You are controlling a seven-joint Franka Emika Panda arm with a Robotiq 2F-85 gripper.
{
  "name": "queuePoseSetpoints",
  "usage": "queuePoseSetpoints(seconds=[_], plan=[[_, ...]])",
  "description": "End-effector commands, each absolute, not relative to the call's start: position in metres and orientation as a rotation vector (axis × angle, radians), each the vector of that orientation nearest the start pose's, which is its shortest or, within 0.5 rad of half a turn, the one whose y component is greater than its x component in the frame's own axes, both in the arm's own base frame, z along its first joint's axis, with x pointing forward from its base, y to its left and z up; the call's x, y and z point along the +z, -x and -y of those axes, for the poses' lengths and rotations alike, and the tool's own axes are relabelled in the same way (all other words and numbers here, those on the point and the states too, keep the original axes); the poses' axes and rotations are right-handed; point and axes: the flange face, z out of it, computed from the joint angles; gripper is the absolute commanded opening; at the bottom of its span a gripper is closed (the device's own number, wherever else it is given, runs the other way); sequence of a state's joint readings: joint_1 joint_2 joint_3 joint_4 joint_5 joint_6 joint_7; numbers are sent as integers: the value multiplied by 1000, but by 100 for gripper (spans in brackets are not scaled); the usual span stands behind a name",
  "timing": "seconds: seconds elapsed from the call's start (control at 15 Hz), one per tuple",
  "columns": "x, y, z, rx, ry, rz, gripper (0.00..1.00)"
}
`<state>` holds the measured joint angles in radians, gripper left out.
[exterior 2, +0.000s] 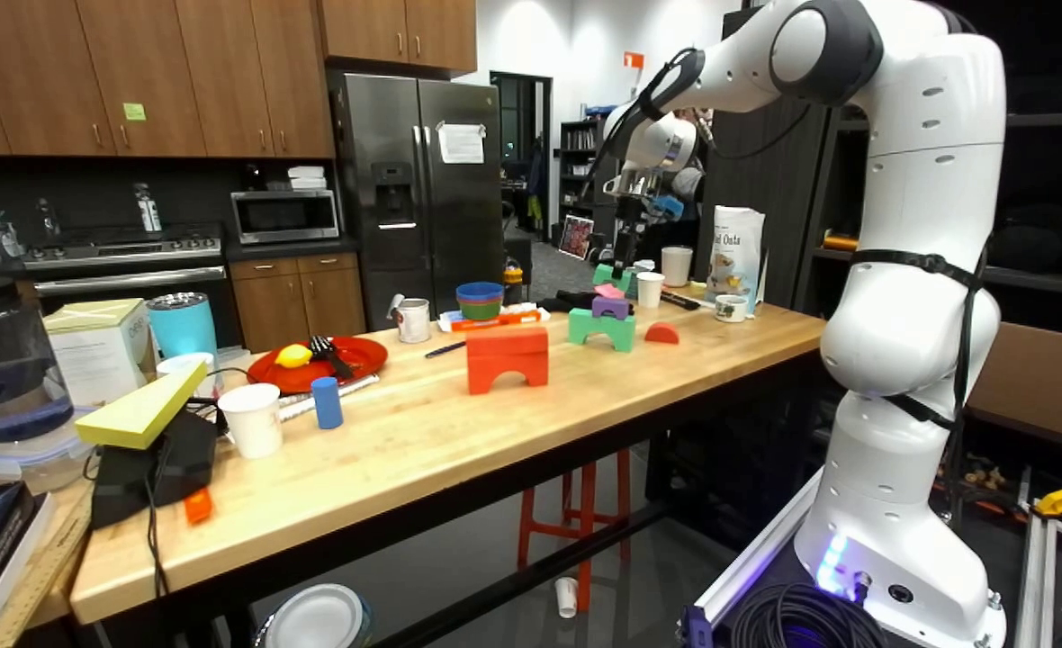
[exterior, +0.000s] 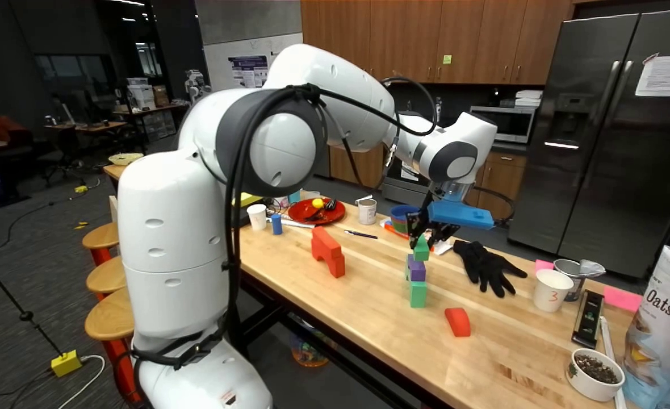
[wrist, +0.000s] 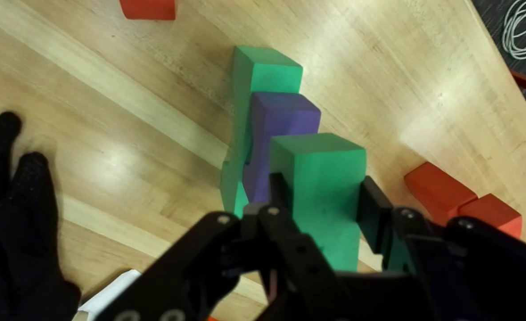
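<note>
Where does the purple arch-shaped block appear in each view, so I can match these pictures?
In an exterior view: purple arch-shaped block, right of centre, below mid-height.
In an exterior view: purple arch-shaped block, slightly right of centre, near mid-height.
Wrist view: purple arch-shaped block, slightly right of centre, mostly above mid-height.
Shared landmark: the green arch-shaped block beneath it.

Black glove (wrist: 20,232) in my wrist view cut off by the left edge, red half-round block (wrist: 148,9) cropped along the top, purple bridge block (wrist: 286,113) partly covered by the gripped green block (wrist: 327,214), whose lower end I lose behind my blurred gripper (wrist: 325,196)
</note>
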<state>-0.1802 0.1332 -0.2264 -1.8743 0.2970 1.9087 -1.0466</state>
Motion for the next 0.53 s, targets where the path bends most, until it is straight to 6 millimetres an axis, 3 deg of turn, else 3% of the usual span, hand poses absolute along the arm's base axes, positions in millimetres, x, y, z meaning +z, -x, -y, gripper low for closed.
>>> queuePoseSetpoints(seconds=[0.0,0.47], plan=[[440,-553,210,-114,2784,736,16],[435,-552,209,-61,2790,688,16]])
